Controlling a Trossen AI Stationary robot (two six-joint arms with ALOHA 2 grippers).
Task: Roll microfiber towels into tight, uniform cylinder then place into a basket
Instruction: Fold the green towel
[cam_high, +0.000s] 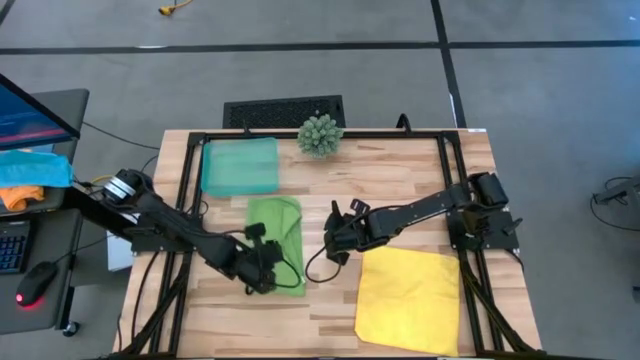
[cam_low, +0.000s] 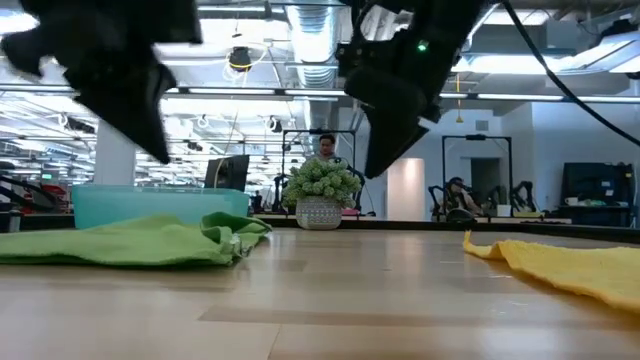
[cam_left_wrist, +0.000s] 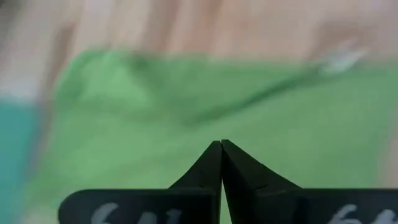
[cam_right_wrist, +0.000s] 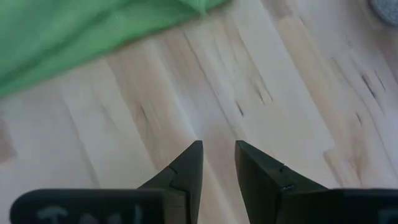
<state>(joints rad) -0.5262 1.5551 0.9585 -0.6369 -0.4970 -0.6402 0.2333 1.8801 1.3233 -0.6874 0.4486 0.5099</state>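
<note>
Currently, scene: a wooden tabletop (cam_high: 400, 185) seen from above, my two dark arms reaching in from either side.
Left pincer (cam_high: 266, 281): pressed together, empty, hovering over the near edge of the green towel (cam_high: 277, 232); from the wrist view the fingers (cam_left_wrist: 221, 163) meet with no cloth between them.
Right pincer (cam_high: 331, 243): partly spread, holding nothing, over bare wood just beside the green towel's right edge.
Green towel: lying loosely folded and rumpled near the middle of the tabletop, not yet rolled.
Yellow towel (cam_high: 408, 298): flat and untouched near my right arm's base.
Basket (cam_high: 240, 165): teal tray at the far left of the tabletop, just beyond the green towel; I see no towel inside.
Spiky plant (cam_high: 320, 134): at the far edge, apart from the work.
Risk: I judge the rumpled folds could make a loose, lopsided roll, and a pinch taken too shallow may slip off the cloth.
</note>
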